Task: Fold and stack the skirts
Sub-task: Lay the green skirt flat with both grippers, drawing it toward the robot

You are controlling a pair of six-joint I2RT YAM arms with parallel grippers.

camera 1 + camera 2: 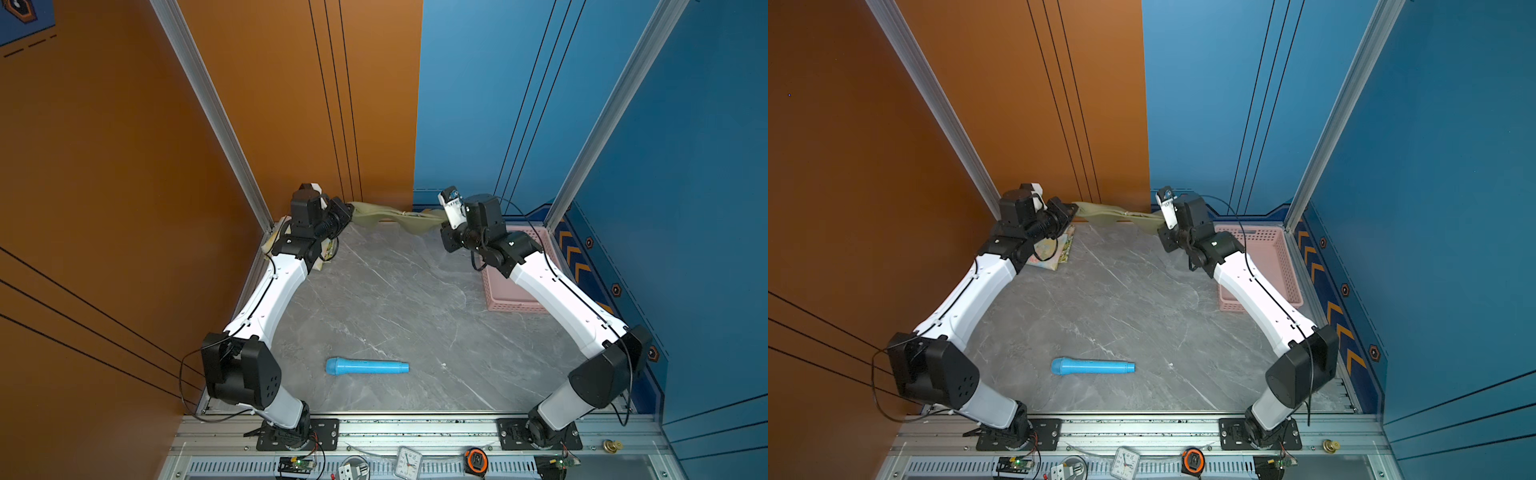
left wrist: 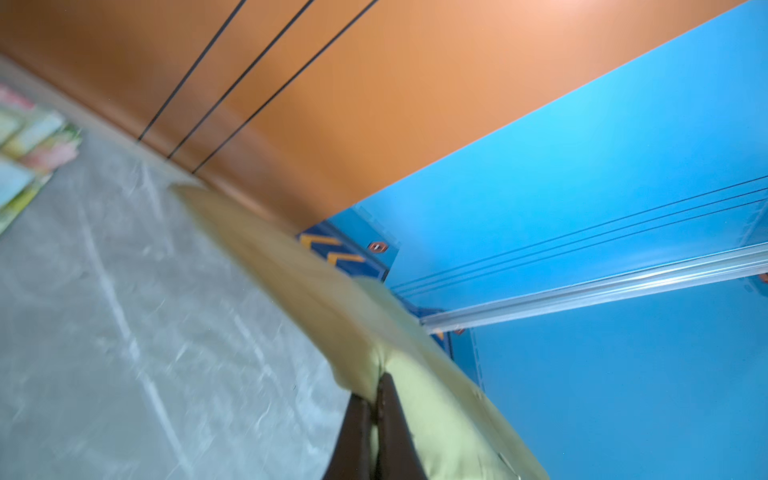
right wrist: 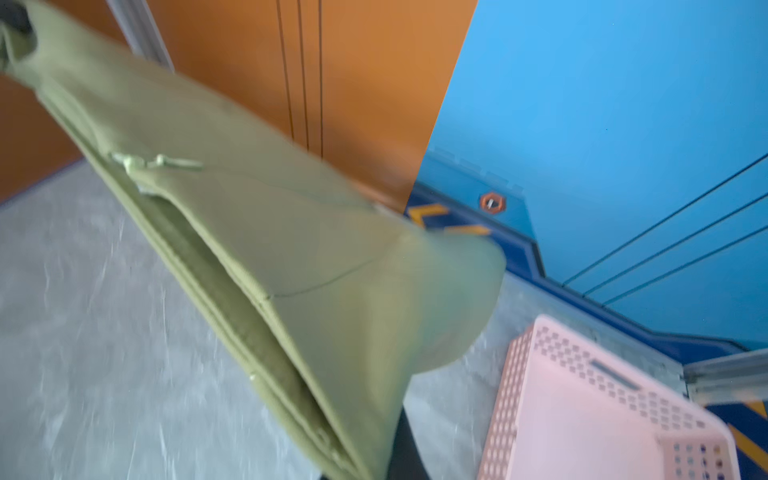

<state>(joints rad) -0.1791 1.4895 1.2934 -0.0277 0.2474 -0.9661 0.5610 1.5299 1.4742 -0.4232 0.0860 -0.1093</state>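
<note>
At back: olive skirt (image 1: 370, 218) | front: blue cylinder (image 1: 367, 366) | right: pink basket (image 1: 511, 306)

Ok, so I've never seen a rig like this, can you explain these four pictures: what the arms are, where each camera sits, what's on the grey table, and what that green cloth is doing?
These are two robot arms, the left arm and right arm, mounted at the near edge of a grey table, each ending in a two-finger gripper. Two pictures look down from overhead. The other two come from cameras on the wrists, looking along the fingers, and are blurred. On the table lie a blue microphone-shaped tube, a pink basket and, under the left arm, folded printed skirts. The olive skirt hangs between the grippers near the back wall. The left gripper is shut on one end; the other end reaches the right gripper, but whether it grips is unclear.
</note>
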